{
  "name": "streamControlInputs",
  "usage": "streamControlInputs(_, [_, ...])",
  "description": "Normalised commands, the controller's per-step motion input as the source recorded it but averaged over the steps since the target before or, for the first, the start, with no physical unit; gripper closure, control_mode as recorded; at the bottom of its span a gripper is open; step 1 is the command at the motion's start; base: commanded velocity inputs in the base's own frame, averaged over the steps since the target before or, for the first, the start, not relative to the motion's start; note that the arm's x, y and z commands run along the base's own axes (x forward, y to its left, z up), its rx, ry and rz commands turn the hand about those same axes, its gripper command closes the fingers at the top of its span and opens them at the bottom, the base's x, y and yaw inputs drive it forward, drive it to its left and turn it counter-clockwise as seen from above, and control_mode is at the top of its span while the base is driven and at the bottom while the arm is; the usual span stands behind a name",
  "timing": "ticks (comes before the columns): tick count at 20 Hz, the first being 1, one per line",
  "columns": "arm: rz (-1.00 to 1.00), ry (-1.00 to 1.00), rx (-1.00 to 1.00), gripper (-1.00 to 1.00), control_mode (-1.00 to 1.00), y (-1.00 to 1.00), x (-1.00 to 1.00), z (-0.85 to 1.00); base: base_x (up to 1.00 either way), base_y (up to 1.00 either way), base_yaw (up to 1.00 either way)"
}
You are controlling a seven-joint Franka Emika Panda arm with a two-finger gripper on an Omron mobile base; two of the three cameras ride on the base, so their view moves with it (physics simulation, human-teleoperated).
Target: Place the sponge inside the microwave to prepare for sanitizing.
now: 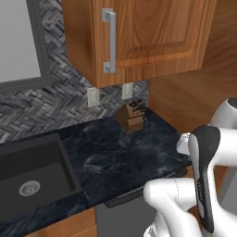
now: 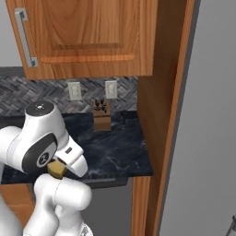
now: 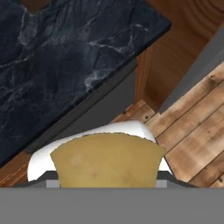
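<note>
The tool (image 2: 59,169) is clamped on the tan sponge (image 3: 107,159), held low beside the black marble tabletop (image 1: 120,157), above the wooden floor (image 3: 197,131). Risk: the swing toward the microwave may strike the tabletop edge or upper cabinet (image 2: 92,37), dislodging the sponge.

A knife block (image 1: 133,115) stands on the dark marble counter (image 1: 120,157), right of the black sink (image 1: 32,178).

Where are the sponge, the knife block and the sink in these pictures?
sponge (image 3: 107,161): hand view, middle of its yellow face.
knife block (image 2: 102,120): right base view, front of the wooden body.
sink (image 1: 32,166): left base view, bare basin floor above the drain.
</note>
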Motion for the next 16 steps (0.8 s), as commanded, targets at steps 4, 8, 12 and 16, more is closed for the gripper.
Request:
streamControlInputs(4, [0.00, 0.00, 0.00, 1.00, 1.00, 0.00, 0.00, 0.00, -0.79, -0.33, -0.10])
streamControlInputs(8, [0.00, 0.00, 0.00, 1.00, 1.00, 0.00, 0.00, 0.00, -0.54, -0.46, -0.14])
streamControlInputs(12, [0.00, 0.00, 0.00, 1.00, 1.00, 0.00, 0.00, 0.00, -0.12, -0.58, -0.62])
streamControlInputs(16, [0.00, 0.00, 0.00, 1.00, 1.00, 0.00, 0.00, 0.00, 0.00, -0.48, -0.81])
